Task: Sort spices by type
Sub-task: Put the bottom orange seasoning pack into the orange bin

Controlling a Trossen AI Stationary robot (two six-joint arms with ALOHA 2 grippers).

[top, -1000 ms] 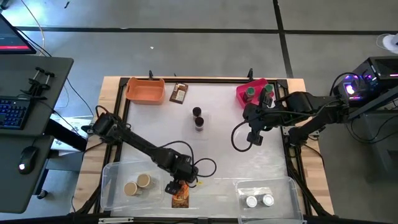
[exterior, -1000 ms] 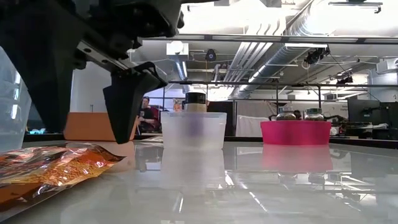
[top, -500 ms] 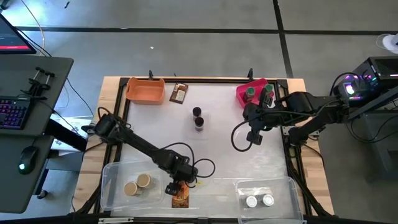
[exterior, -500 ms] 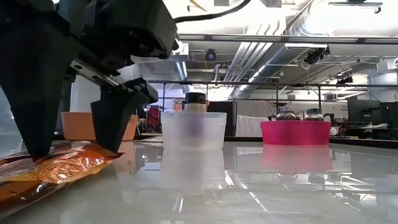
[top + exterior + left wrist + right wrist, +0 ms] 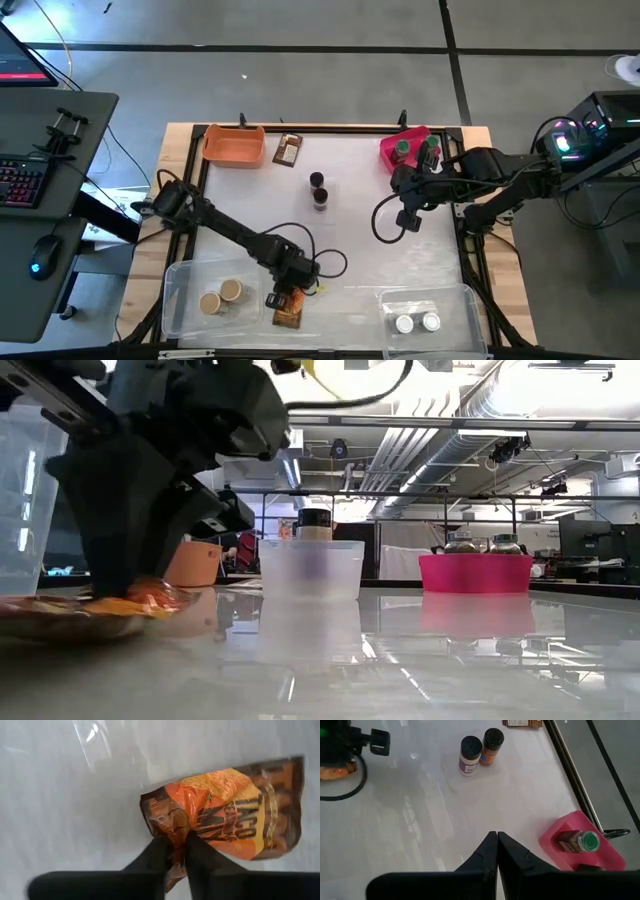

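- On the glossy white table (image 5: 350, 215), near its front edge.
- Left gripper (image 5: 175, 851) now pinching the taco-mix packet (image 5: 235, 815), previously only straddling it (grasp secured, ready for lifting).
- Right gripper (image 5: 497, 851) waiting closed, empty.

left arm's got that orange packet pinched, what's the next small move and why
Probably a short lift. The left end effector is shut on the orange packet, which still lies flat on the table between the clear tubs. Raising it first should avoid dragging before carrying it toward the other packet.
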